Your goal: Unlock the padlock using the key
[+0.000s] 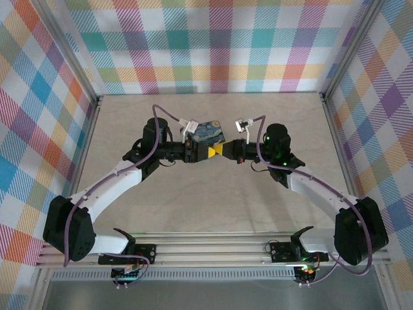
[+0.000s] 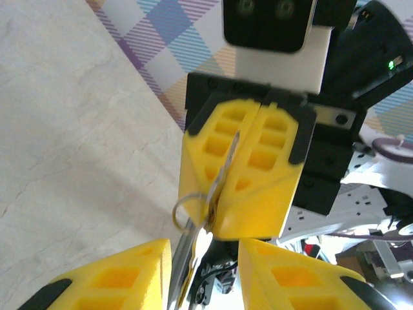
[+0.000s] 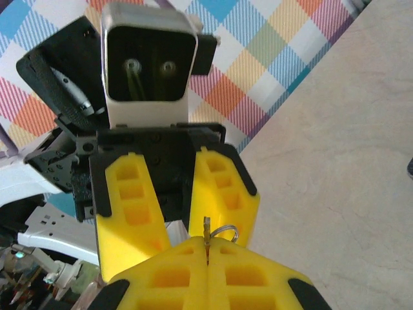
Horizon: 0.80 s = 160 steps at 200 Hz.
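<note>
Yellow on yellow is what you see at the middle of the tabletop [image 1: 213,206]: your two arms meet tip to tip there.

Your right gripper [image 2: 235,216] has its fingers pressed flat together, pinching the key [image 3: 206,227] edge-on in the seam between them. A short stub of the key pokes out past the tips, and a thin wire ring [image 2: 175,213] hangs from that end.

Your left gripper [image 3: 177,232] faces it head-on with its fingers spread. There is a plain gap between them, and you can see nothing gripped in it from the right wrist camera. In the left wrist view a thin silvery piece hangs below the ring, down into that gap; you cannot tell what it is.

A flat, square-cornered thing, dark blue with yellow swirls, shows from above on the far side of the meeting point, just beside the left gripper's tip. From that angle you cannot tell whether it lies on the tabletop or touches the gripper.
</note>
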### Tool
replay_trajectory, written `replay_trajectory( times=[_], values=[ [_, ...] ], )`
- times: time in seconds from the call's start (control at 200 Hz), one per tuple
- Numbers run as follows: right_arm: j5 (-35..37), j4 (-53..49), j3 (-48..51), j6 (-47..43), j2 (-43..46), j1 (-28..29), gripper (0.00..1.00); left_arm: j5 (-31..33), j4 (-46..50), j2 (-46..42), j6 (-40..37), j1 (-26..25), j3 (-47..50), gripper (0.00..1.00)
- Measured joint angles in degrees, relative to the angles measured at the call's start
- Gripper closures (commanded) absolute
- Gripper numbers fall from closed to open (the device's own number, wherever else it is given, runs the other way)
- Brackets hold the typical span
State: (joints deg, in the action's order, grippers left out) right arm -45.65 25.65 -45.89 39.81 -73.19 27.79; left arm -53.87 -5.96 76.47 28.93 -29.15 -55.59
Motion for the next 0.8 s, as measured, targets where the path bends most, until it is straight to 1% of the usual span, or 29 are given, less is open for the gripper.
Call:
replay_trajectory(
  times=[0.055,0.15,0.28,0.35,0.43,0.49,0.58,0.615,0.8],
  values=[
    [0.35,-0.02,0.0,0.0,0.0,-0.04,1.0,-0.31,0.35,0.02,-0.24,0.0,0.07,0.69],
    [0.63,0.02,0.0,0.02,0.0,-0.04,1.0,-0.9,0.46,0.09,-0.52,0.0,0.07,0.78],
    [0.17,0.57,0.0,0.24,-0.17,-0.04,1.0,-1.44,0.74,0.59,-1.14,0.0,0.04,1.0],
    [-0.44,0.42,-0.02,0.44,-0.72,-0.11,1.0,-1.66,2.12,0.7,-2.45,-0.02,-0.48,1.0],
    [-0.39,0.39,0.0,0.48,-1.01,-0.09,0.93,-1.03,6.95,0.98,-5.38,0.02,-2.4,1.0],
    [-0.28,0.61,0.0,0.46,-1.01,-0.09,0.87,-0.24,12.26,1.2,-8.48,0.02,-5.05,1.0],
    [0.04,1.33,0.0,0.72,-0.96,-0.07,0.72,0.87,19.5,1.55,-13.44,0.02,-9.16,1.0],
    [0.17,1.51,0.0,0.98,-0.96,-0.11,0.7,1.16,21.68,1.6,-15.04,0.02,-10.47,1.0],
    [0.85,0.52,0.04,0.57,0.0,-1.22,0.68,2.97,33.97,3.87,-22.91,0.02,-18.32,1.0]
  ],
)
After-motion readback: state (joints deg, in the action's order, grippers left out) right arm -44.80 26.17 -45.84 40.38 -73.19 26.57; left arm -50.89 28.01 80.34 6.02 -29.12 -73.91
